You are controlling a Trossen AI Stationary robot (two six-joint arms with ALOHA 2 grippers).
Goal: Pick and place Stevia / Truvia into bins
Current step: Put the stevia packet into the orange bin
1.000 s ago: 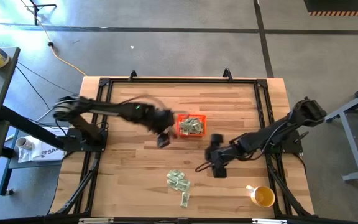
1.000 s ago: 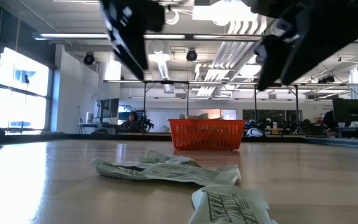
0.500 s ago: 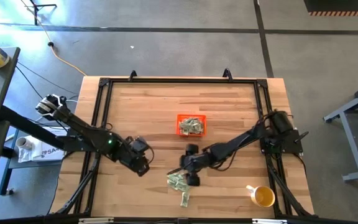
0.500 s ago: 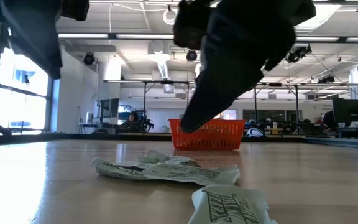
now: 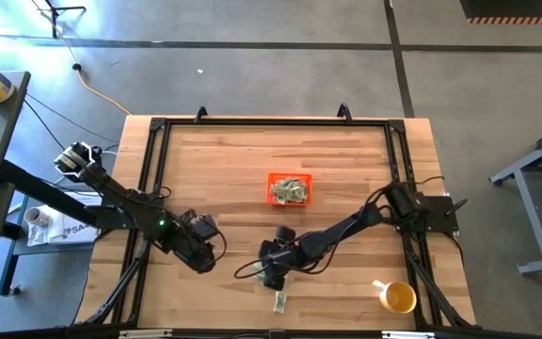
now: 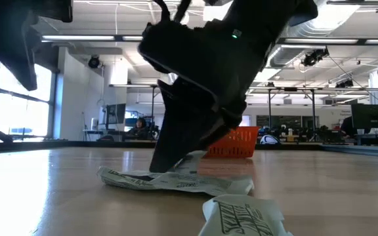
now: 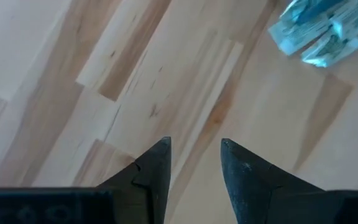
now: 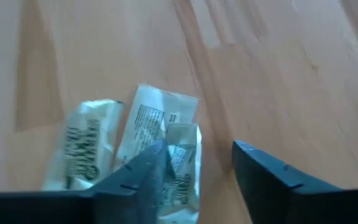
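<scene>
Right gripper [image 8: 194, 165] has dropped onto green-white paper sweetener packets [image 8: 157, 140], fingers parted, nothing clamped yet; one packet between tips. Pinch single packet (avoid neighbours). Left gripper [image 7: 194, 165] parted, empty. Orange plastic bin [image 5: 289, 189] well beyond.

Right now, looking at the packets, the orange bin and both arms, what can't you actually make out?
- High view: the loose green-and-white paper packets are mostly hidden under the right gripper.
- Low view: the small orange plastic bin is half blocked by that arm, so its contents are unseen.
- Right wrist view: its jaws straddle a packet; contact is unclear.
- High view: bin contents too small to count.
</scene>
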